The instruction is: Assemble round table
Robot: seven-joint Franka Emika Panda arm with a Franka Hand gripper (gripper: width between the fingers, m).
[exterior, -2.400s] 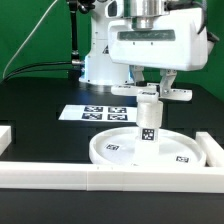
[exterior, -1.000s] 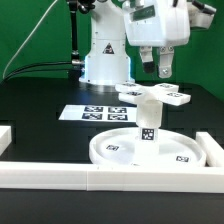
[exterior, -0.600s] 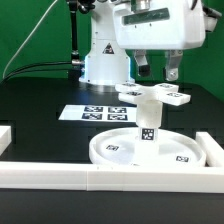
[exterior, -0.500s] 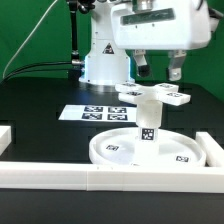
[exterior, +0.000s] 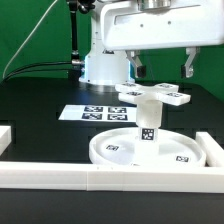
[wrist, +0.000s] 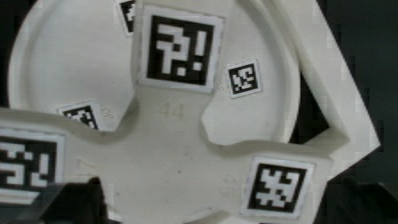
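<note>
The large round rimmed disc [exterior: 112, 150] lies on the black table. The short post [exterior: 148, 125] stands upright at its middle. The four-armed cross piece [exterior: 152, 95] sits on top of the post. My gripper [exterior: 161, 68] hangs just above the cross piece, open wide and empty, with one finger [exterior: 135, 68] on each side. In the wrist view the cross piece [wrist: 169, 110] with its square tags fills the picture, seen from straight above. My fingertips do not show clearly there.
The marker board [exterior: 95, 112] lies behind the disc towards the exterior view's left. White border rails run along the front [exterior: 100, 178], the left [exterior: 5, 135] and the right [exterior: 215, 150]. The arm's base [exterior: 105, 65] stands at the back.
My gripper held the cross piece on the post, then let go and rose. It has turned and its fingers have spread wide. The cross piece stays on the post.
</note>
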